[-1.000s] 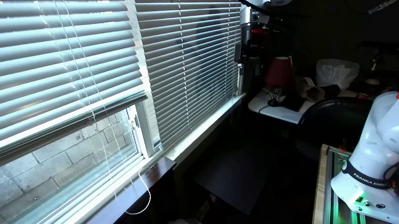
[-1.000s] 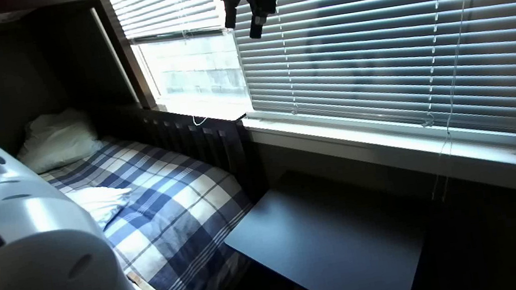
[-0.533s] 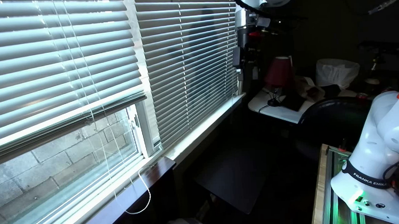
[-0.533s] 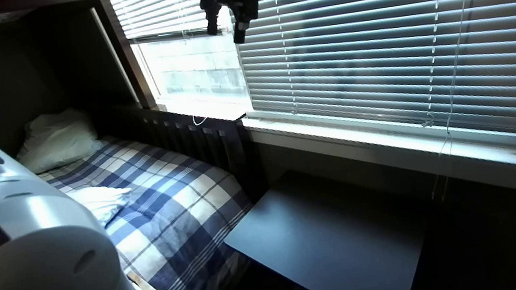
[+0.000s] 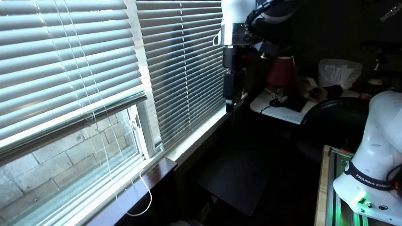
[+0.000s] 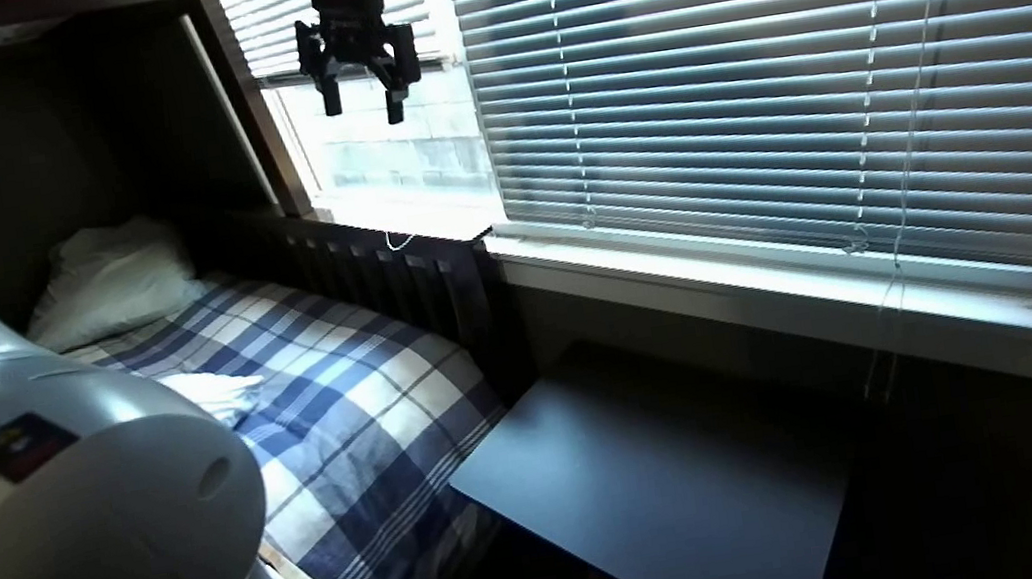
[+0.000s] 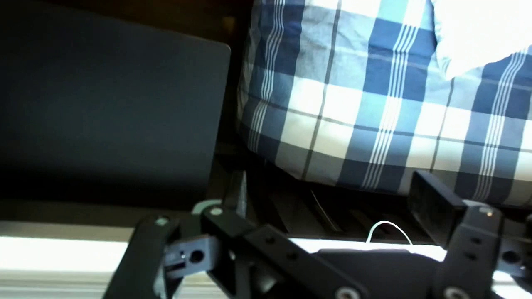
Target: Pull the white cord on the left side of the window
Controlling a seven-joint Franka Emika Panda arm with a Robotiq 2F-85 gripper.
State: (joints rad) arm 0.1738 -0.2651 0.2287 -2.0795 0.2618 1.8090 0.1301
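Observation:
The white cord (image 5: pixel 150 196) hangs in thin strands before the raised blind of the window (image 5: pixel 139 129) and ends in a slack loop below the sill. The loop also shows in an exterior view (image 6: pixel 400 246) and in the wrist view (image 7: pixel 386 221). The window shows in an exterior view (image 6: pixel 415 147) too. My gripper (image 6: pixel 365 114) is open and empty, fingers pointing down. It is apart from the cord and higher than the loop. In the wrist view the loop appears between the open fingers (image 7: pixel 332 197), nearer the right one, in the background.
A dark tabletop (image 6: pixel 663 471) stands below the sill (image 6: pixel 735 269). A bed with a plaid cover (image 6: pixel 359 392) and a dark slatted bed end (image 6: pixel 435 291) are below the cord. Lowered blinds (image 5: pixel 192 59) are beside my arm. A red lamp (image 5: pixel 280 72) stands on a white table behind.
My arm and gripper have moved along the window toward the cord's side and lower. The gripper stays open. The cord has not visibly moved.

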